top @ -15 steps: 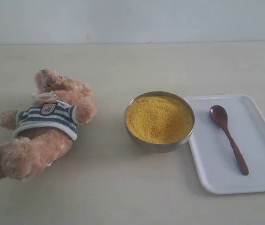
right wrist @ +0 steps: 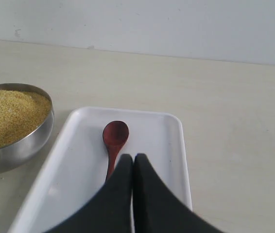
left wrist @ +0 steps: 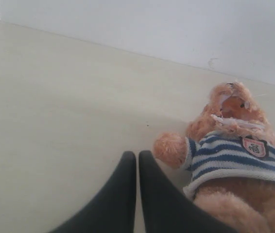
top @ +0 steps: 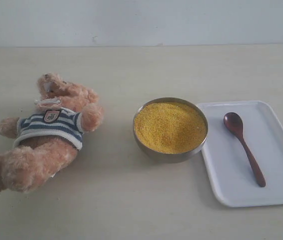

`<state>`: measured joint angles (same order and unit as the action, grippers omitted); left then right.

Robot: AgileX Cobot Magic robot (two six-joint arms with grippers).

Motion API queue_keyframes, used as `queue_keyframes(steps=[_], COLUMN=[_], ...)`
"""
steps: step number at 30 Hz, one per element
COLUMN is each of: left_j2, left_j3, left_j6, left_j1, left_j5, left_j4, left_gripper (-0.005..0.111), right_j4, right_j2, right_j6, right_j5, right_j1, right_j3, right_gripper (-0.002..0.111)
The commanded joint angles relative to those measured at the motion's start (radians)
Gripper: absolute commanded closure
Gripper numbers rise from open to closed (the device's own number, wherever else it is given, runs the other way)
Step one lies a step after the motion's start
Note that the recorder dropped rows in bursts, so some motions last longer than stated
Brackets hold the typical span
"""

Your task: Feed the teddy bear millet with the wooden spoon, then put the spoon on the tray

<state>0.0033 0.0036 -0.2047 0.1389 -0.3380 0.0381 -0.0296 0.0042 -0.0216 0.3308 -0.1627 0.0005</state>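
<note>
The teddy bear lies on its back at the left of the table, in its striped shirt; it shows again as the teddy bear in the left wrist view. Yellow millet fills a round metal bowl at the middle. The wooden spoon lies on the white tray at the right. My left gripper is shut and empty well short of the bear. My right gripper is shut and empty above the tray, hiding most of the spoon's handle; the spoon's bowl shows. Neither arm appears in the exterior view.
The metal bowl touches or nearly touches the tray's left edge. A pale wall runs along the table's far edge. Bare tabletop lies in front of the bear and the bowl.
</note>
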Motion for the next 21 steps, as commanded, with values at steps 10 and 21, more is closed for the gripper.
queue_keyframes(steps=[10, 21], left_j2=[-0.003, -0.003], left_j3=[-0.004, -0.004], left_j6=[0.003, 0.003], left_j1=[0.002, 0.002], left_j5=[0.008, 0.008], left_j4=[-0.003, -0.003], left_gripper=[0.103, 0.103], right_j4=[-0.008, -0.002], right_j2=[-0.004, -0.004], right_j6=[0.003, 0.005], right_j5=[-0.006, -0.146], right_j1=[0.003, 0.003], right_j3=[0.000, 0.000], right_gripper=[0.109, 0.109])
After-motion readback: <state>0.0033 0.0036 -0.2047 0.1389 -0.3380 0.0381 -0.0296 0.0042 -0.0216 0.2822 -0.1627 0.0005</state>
